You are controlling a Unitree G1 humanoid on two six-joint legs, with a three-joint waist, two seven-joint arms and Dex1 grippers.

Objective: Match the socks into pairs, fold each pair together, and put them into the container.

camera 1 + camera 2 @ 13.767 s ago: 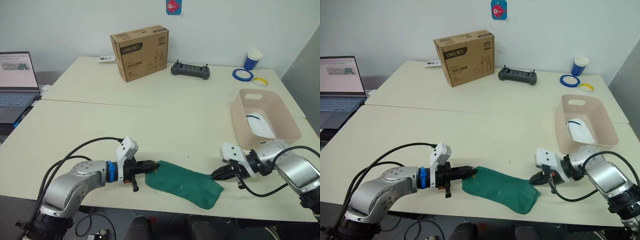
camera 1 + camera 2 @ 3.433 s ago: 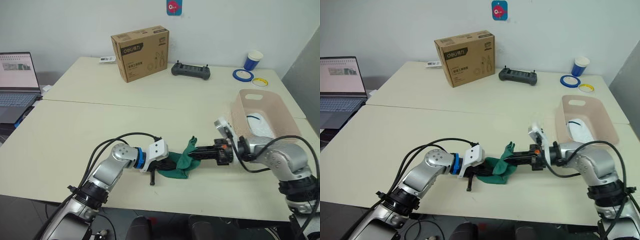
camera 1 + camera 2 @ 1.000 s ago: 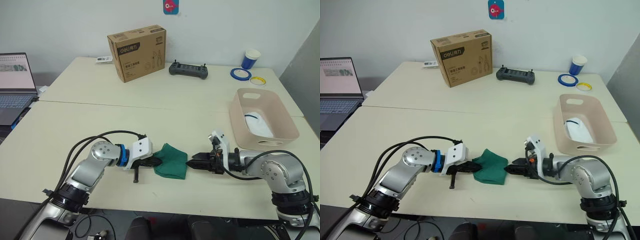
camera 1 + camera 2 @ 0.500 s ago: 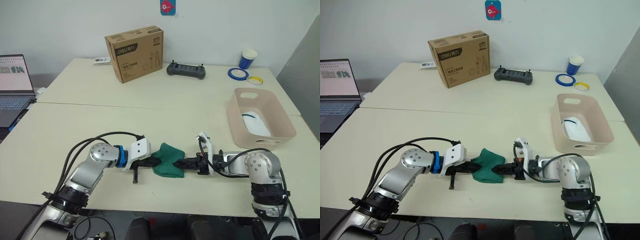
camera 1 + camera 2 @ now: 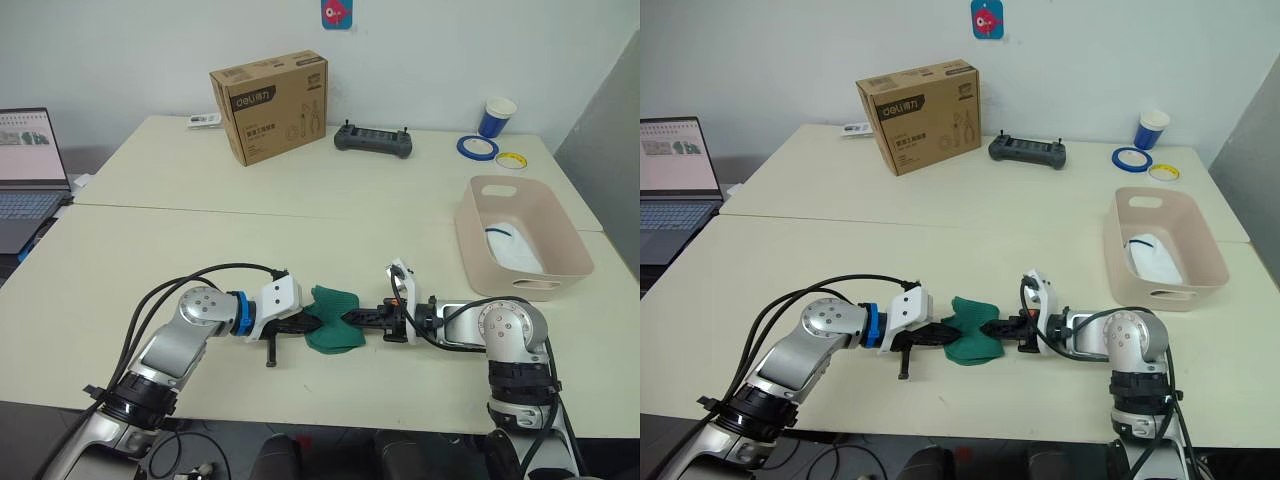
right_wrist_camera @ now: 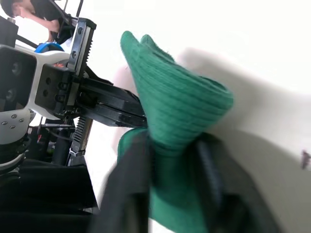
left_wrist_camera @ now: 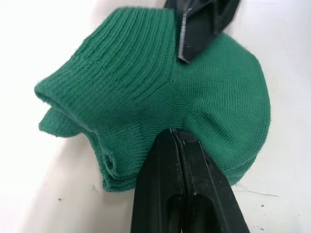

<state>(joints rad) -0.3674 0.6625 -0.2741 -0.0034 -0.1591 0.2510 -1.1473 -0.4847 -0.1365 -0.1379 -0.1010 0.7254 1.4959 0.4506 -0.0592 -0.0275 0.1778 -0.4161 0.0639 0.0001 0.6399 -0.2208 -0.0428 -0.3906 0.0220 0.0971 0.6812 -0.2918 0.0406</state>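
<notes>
A dark green pair of socks (image 5: 333, 320) lies bunched and folded near the table's front edge. From the left, my left gripper (image 5: 308, 324) is shut on its edge, and its fingers (image 7: 177, 160) press together on the knit. My right gripper (image 5: 351, 317) comes in from the right, shut on a raised fold of the green fabric (image 6: 175, 107). At the right stands the pale pink container (image 5: 575, 250) with a white sock (image 5: 512, 256) inside.
At the back of the table are a brown cardboard box (image 5: 268, 105), a black controller (image 5: 373, 142), a blue cup (image 5: 495, 117) and two tape rolls (image 5: 472, 147). A laptop (image 5: 30, 160) sits at the far left.
My right gripper has slid left from just beside the green socks into them and now pinches a fold. The left gripper has kept its hold.
</notes>
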